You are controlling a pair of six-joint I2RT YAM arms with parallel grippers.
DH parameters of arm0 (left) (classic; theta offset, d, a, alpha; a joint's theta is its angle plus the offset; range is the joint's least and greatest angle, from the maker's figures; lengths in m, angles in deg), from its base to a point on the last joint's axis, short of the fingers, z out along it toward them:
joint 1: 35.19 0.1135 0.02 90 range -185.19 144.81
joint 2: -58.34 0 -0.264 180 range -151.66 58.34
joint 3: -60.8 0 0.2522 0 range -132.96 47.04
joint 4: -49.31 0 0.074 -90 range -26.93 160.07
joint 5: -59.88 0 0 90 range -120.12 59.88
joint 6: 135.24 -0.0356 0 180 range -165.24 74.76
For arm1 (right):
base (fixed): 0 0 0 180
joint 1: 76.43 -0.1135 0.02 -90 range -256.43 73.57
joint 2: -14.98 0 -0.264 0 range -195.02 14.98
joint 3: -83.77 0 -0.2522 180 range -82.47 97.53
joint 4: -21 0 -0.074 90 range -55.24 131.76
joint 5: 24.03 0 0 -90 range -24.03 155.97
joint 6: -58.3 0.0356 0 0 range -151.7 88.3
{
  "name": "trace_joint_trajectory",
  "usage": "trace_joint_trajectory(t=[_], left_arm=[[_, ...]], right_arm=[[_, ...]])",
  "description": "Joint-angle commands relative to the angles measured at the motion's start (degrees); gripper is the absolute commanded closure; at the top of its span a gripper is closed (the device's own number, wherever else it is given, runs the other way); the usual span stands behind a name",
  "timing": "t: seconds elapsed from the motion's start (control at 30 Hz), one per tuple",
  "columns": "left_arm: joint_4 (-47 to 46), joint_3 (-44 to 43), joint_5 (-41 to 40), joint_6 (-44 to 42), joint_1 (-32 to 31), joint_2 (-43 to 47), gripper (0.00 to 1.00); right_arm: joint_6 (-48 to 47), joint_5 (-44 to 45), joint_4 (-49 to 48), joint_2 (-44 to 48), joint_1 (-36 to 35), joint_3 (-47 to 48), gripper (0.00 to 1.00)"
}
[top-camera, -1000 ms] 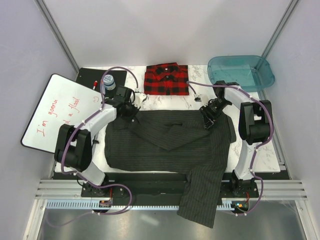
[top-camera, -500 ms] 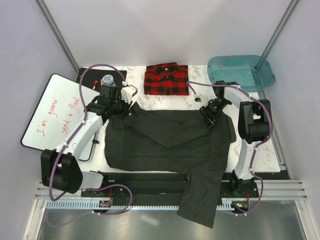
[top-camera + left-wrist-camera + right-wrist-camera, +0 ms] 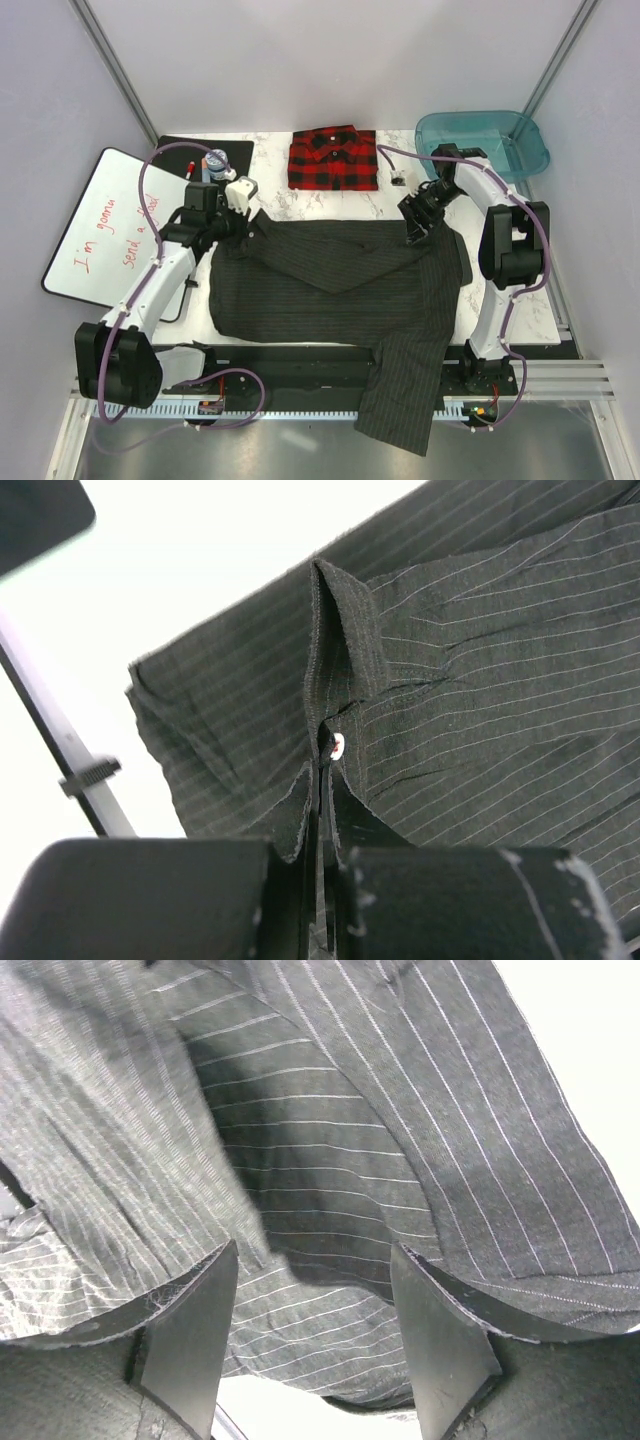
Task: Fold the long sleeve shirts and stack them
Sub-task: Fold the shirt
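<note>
While the dark pinstriped shirt [image 3: 330, 290] lies spread across the middle of the table [image 3: 300, 205], both arms are on its far edge. The left gripper [image 3: 238, 224] sits at the far left corner, and the left wrist view shows it clamped tight: the left gripper [image 3: 320, 830] has its jaws nearly together with a standing fold of the pinstriped shirt [image 3: 480, 680] pinched between them, a pale button [image 3: 337, 745] just above the tips. Over at the far right corner, the right gripper [image 3: 413, 232] stands wide. Its fingers [image 3: 190, 1330] are well apart, with striped cloth draped across the gap and nothing squeezed. One sleeve [image 3: 400, 400] hangs over the near edge of the table. The red plaid shirt [image 3: 333, 158] lies folded at the far edge, apart from the dark one, between a whiteboard [image 3: 110, 230] on the left and a teal tub [image 3: 480, 140] on the right.
</note>
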Motion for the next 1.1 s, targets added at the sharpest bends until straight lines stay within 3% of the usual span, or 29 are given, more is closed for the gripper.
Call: trace_joint_trajectory(t=[0.0, 0.3, 0.37, 0.4, 0.47, 0.5, 0.77, 1.07], left_arm=[[-4.21, 3.48, 3.53, 3.11, 1.69, 1.44, 0.98], [-4.92, 3.66, 5.82, 3.73, 2.13, 3.02, 0.98], [-4.92, 3.31, 6.08, 2.77, 2.13, 4.16, 0.98], [-5.0, 3.13, 5.91, 2.41, 2.13, 4.52, 0.98], [-5.0, 2.87, 5.56, 2.41, 2.31, 5.04, 0.98], [-4.92, 2.87, 5.38, 2.41, 2.4, 5.13, 0.98], [-10.19, 7.08, 0.81, 1.36, 5.64, 3.12, 0.98], [-12.92, 8.4, 5.89, 0.39, 11.8, 1.7, 0.98]], right_arm=[[-4.42, -5.22, 3.68, 0.59, -0.61, 1.63, 0.32], [-6.36, -3.29, 1.05, -3.97, -2.02, -2.6, 0.37], [-6.62, -3.2, 1.13, -4.16, -2.02, -2.42, 0.48], [-6.89, -3.46, 1.13, -3.9, -2.02, -2.33, 0.63], [-7.24, -3.55, 1.31, -3.46, -2.1, -2.07, 0.79], [-7.15, -3.47, 1.22, -2.84, -2.02, -1.89, 0.98], [-5.74, -4.61, 2.1, -1.25, -0.96, 3.02, 1.0], [-9.7, -6.89, 5.44, -3.28, -0.17, 4.44, 1.0]])
